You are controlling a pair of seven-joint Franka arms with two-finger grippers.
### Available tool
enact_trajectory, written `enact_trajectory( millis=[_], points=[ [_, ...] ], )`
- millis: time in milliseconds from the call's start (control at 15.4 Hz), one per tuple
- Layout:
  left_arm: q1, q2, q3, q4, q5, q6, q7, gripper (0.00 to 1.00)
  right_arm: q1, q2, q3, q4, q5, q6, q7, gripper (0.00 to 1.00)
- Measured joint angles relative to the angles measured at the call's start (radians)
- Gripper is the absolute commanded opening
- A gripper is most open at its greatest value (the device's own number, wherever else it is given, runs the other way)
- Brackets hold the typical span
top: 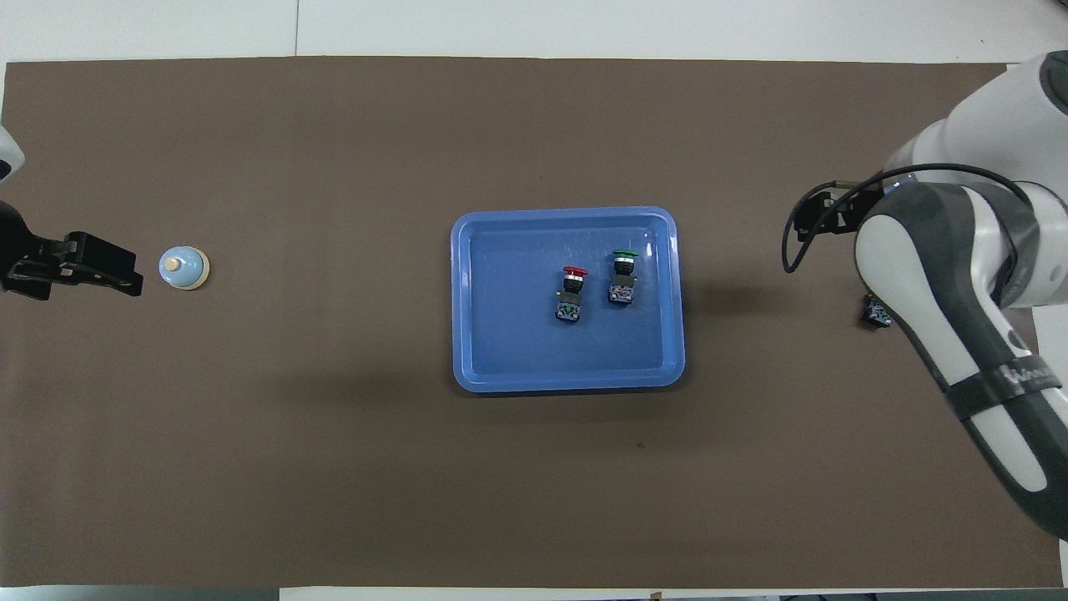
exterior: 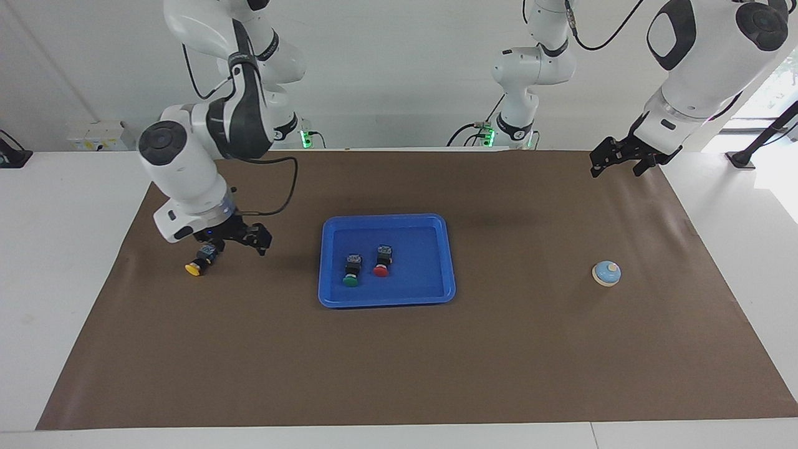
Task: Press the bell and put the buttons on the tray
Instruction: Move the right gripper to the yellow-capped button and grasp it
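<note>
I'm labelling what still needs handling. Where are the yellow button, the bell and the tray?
yellow button (exterior: 194, 269), facing view, on its yellow cap.
bell (exterior: 606, 273), facing view, on the blue dome.
tray (top: 567, 380), overhead view, on the rim nearest the robots.

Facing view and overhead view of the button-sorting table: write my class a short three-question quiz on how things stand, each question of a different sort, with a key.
1. True or false: the yellow button lies in the blue tray.
2. Which gripper is over the yellow button? A. left gripper B. right gripper C. neither
3. Fill in: the two buttons in the tray have caps coloured ____ and ____.

Key
1. False: it lies on the brown mat, toward the right arm's end of the table.
2. B. The left gripper waits, raised, at its own end, by the bell.
3. Red and green, lying side by side.
</note>
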Motion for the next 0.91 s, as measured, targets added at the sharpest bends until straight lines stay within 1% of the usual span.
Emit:
enact_trajectory(
  millis=[130, 260, 456, 586, 716, 847, 912],
  points=[
    [0.0, 0.0, 0.0, 0.0, 0.0, 0.0, 0.0, 1.0, -0.067, -0.006, 0.0, -0.074, -0.011, 0.098, -0.05, 1.0],
    [0.0, 0.0, 0.0, 0.0, 0.0, 0.0, 0.0, 1.0, -0.119, -0.024, 0.0, -0.18, -0.016, 0.228, -0.094, 1.0],
    [0.0, 0.0, 0.0, 0.0, 0.0, 0.0, 0.0, 1.0, -0.175, -0.054, 0.0, -0.32, -0.017, 0.401, -0.149, 1.0],
    [0.0, 0.0, 0.0, 0.0, 0.0, 0.0, 0.0, 1.0, -0.184, -0.065, 0.0, -0.372, -0.017, 0.471, -0.154, 1.0],
    [0.0, 0.0, 0.0, 0.0, 0.0, 0.0, 0.0, 1.0, -0.183, -0.064, 0.004, -0.398, -0.017, 0.508, -0.154, 1.0],
    [0.0, 0.0, 0.0, 0.0, 0.0, 0.0, 0.0, 1.0, -0.183, -0.052, 0.005, -0.431, -0.017, 0.565, -0.154, 1.0],
    [0.0, 0.0, 0.0, 0.0, 0.0, 0.0, 0.0, 1.0, -0.184, -0.042, 0.005, -0.447, -0.017, 0.597, -0.154, 0.98]
  ],
)
